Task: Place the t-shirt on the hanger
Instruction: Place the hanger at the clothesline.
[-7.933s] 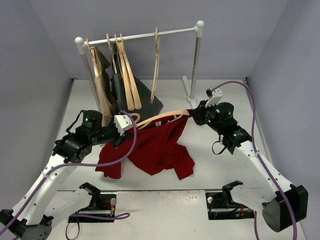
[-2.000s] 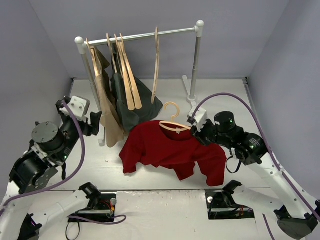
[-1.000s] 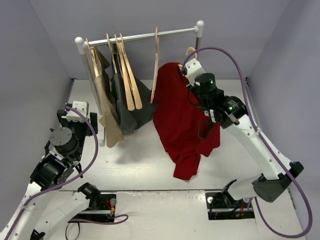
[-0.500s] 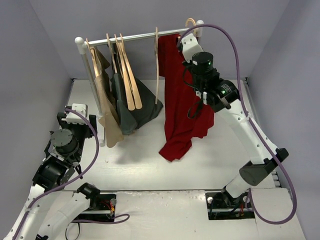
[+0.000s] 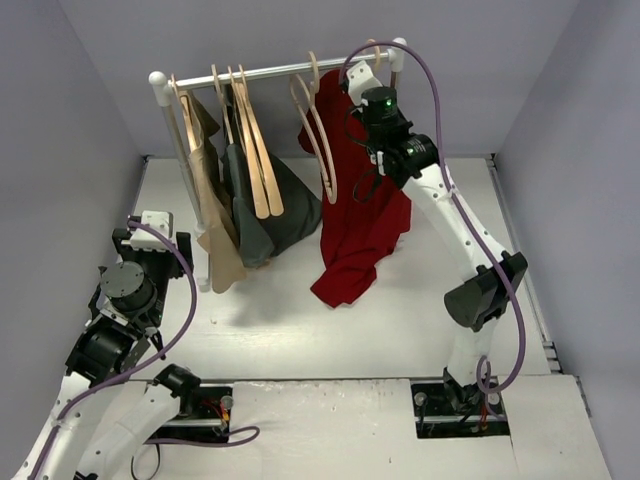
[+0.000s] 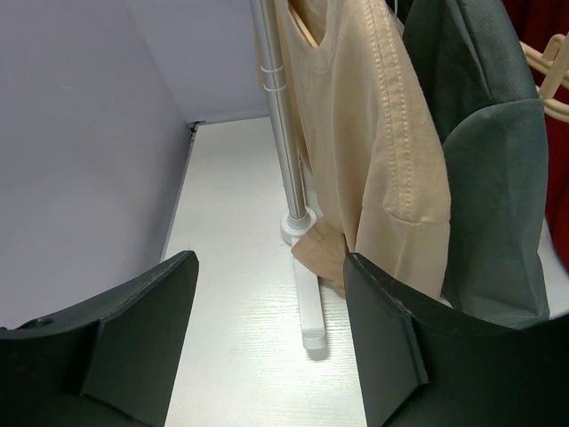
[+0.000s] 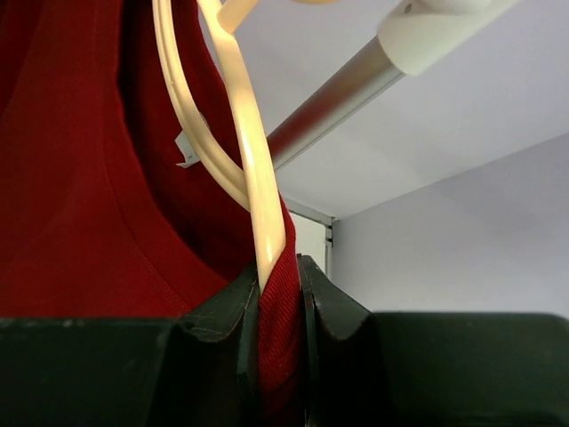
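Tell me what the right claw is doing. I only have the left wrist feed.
Observer: The right claw is shut on the red t-shirt, with a wooden hanger arm pinched in the same grip.
Operator: Where?
Observer: Up at the right end of the rail.
Operator: How does the shirt hang?
Observer: From above, it drapes down from the claw in one bunched length. Its lower end is near the table; I cannot tell whether it touches.
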Available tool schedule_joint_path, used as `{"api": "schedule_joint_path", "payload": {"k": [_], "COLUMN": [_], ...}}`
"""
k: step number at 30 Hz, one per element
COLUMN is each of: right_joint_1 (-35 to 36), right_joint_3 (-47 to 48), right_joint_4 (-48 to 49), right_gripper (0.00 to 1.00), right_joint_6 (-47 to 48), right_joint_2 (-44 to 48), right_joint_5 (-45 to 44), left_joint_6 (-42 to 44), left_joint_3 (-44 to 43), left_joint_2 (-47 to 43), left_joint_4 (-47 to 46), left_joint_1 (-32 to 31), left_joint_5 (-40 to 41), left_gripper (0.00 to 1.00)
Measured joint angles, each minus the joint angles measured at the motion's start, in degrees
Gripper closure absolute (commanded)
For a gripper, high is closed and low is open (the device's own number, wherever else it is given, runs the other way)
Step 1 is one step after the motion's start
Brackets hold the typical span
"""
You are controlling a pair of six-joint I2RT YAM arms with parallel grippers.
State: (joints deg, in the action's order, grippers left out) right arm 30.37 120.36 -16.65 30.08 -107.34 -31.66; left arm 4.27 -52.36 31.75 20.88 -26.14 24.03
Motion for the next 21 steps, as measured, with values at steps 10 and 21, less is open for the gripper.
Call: {"api": "schedule_joint_path", "payload": {"k": [10, 21], "right_joint_1": [-0.3, -0.4], "right_joint_3": [-8.9, -14.0], "right_joint_4": [3.8, 5.3], "right_gripper": [0.92, 0.00], "right_joint_6": [-3.5, -8.2], "right_joint_2": [3.4, 9.2], "right_joint_5": [3.8, 9.4], "left_joint_6": [0.0, -0.3], "left_joint_3": [0.0, -0.6], "left_joint_2": [0.0, 0.8], "left_joint_4": [-0.1, 0.6], "left_joint_1": [0.3, 0.3], "left_joint_5": [-0.2, -0.9], "left_gripper": [0.39, 0.37]}}
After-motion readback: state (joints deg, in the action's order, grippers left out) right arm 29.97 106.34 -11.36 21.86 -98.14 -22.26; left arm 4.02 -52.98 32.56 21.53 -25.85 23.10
